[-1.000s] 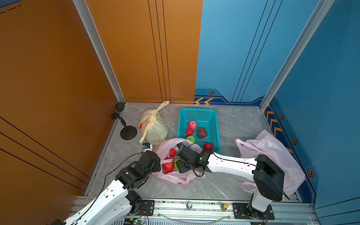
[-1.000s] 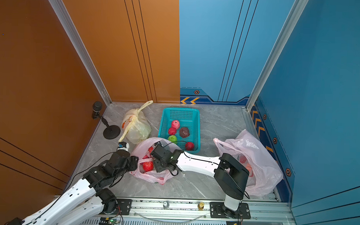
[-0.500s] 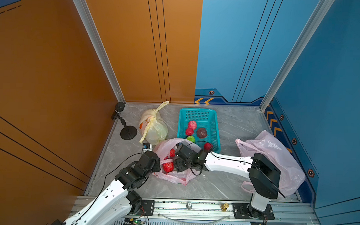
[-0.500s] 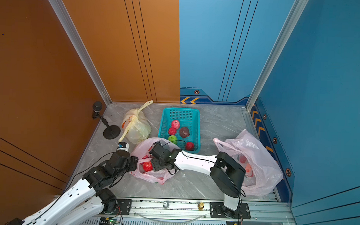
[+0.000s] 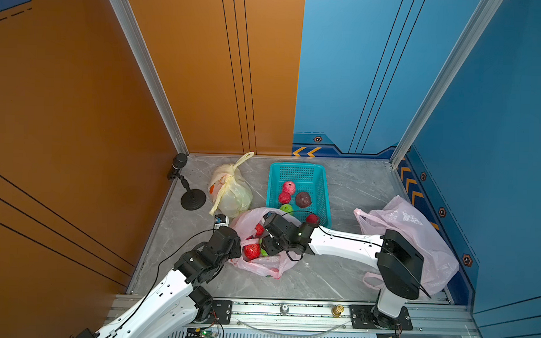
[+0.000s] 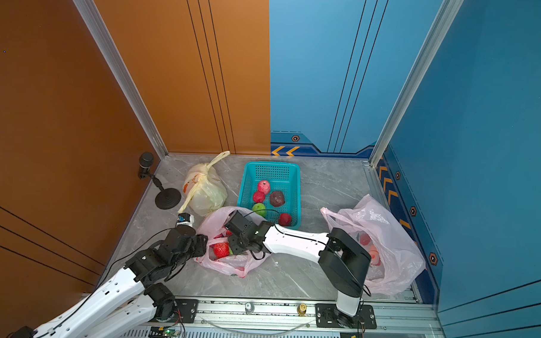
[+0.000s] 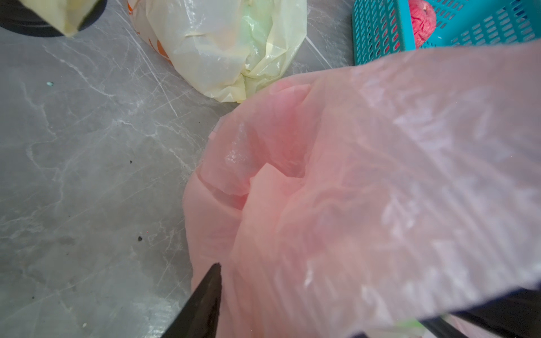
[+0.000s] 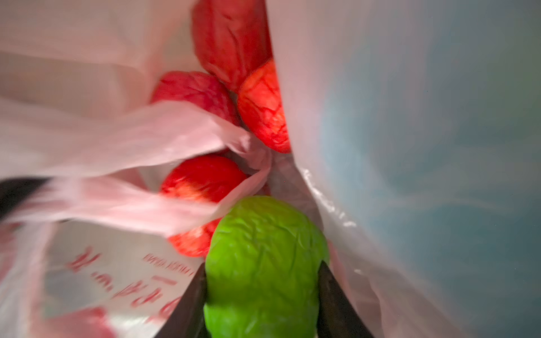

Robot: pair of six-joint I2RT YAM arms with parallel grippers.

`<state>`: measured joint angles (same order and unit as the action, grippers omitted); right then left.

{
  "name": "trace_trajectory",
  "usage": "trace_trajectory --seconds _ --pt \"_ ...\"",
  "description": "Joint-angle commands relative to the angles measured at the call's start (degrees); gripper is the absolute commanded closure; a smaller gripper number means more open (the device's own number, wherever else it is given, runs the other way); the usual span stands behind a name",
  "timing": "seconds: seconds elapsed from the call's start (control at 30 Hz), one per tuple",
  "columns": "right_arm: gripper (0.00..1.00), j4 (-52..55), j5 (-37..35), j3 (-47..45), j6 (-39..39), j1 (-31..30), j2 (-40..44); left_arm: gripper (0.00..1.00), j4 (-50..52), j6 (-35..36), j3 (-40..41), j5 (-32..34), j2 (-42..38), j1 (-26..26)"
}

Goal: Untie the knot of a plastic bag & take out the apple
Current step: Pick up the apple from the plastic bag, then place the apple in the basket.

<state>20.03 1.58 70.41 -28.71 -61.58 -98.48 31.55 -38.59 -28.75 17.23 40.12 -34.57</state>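
Right claw (image 8: pixel 262 264) has closed on green apple (image 8: pixel 263 234); left claw (image 5: pixel 239 251) is partly open at pink bag (image 5: pixel 249 218).

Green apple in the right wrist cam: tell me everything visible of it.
The green apple is bright green with wrinkled, creased skin, like a soft fake fruit; no stem shows. It sits inside the open pink bag, clamped in the right end effector, a finger on each side. A red apple lies against it, with bag film beside it. Part of it is cut off by the picture's edge.
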Motion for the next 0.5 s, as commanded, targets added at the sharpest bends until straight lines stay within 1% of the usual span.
trace_trajectory --seconds 0.0,0.07,0.17,0.27,0.37,0.47 --pt "0.67 -1.30 6.89 0.06 3.31 1.40 8.84 0.52 1.25 1.55 -2.33 1.93 1.15 -0.31" --pt "0.70 -1.11 10.74 -0.45 3.01 3.52 12.09 0.52 1.23 2.06 -3.09 2.31 1.66 -0.33" --pt "0.71 -2.99 15.23 -2.22 1.55 7.13 17.09 0.51 1.30 2.93 -3.89 2.84 1.94 -0.25" --pt "0.71 -6.15 17.57 -3.95 0.02 11.75 21.93 0.51 1.40 3.53 -4.52 2.98 2.03 -0.15" --pt "0.71 -5.07 14.98 -3.54 1.47 17.72 24.88 0.50 1.93 3.86 -5.28 2.92 2.29 -0.07" --pt "0.71 -0.55 9.95 -1.55 4.90 25.12 23.17 0.47 3.09 4.43 -6.41 3.14 2.60 0.03"
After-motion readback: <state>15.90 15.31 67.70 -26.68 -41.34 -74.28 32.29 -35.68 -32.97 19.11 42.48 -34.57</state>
